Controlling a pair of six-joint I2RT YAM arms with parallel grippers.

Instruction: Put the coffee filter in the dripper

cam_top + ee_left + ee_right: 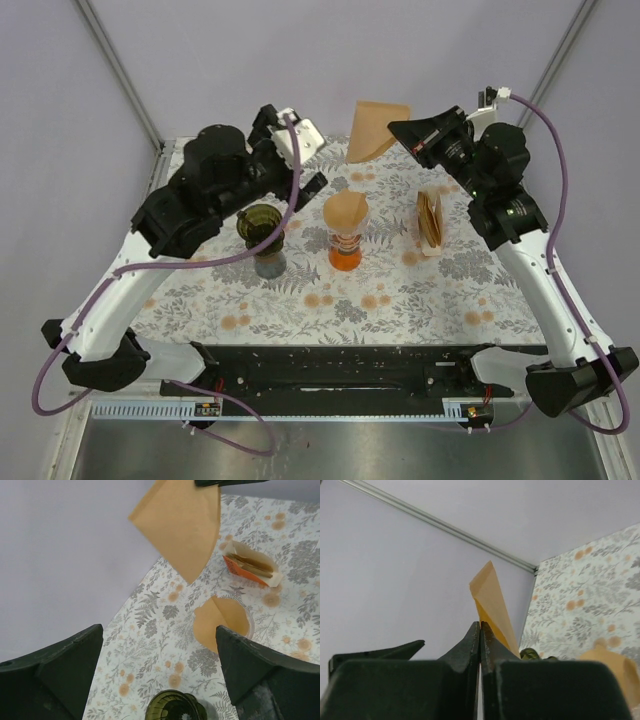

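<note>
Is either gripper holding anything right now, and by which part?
The right gripper is shut on the coffee filter, pinching an upper corner, point hanging down. The left gripper is open and empty.

Lab enclosure, lilac walls (300, 50), floral tablecloth (420, 290)

The green dripper (175, 707) (left wrist view) runs off the bottom edge.

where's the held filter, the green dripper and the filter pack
held filter (376, 130): top view, middle of the paper
green dripper (262, 222): top view, inside its cone
filter pack (252, 565): left wrist view, on the brown filters
</note>
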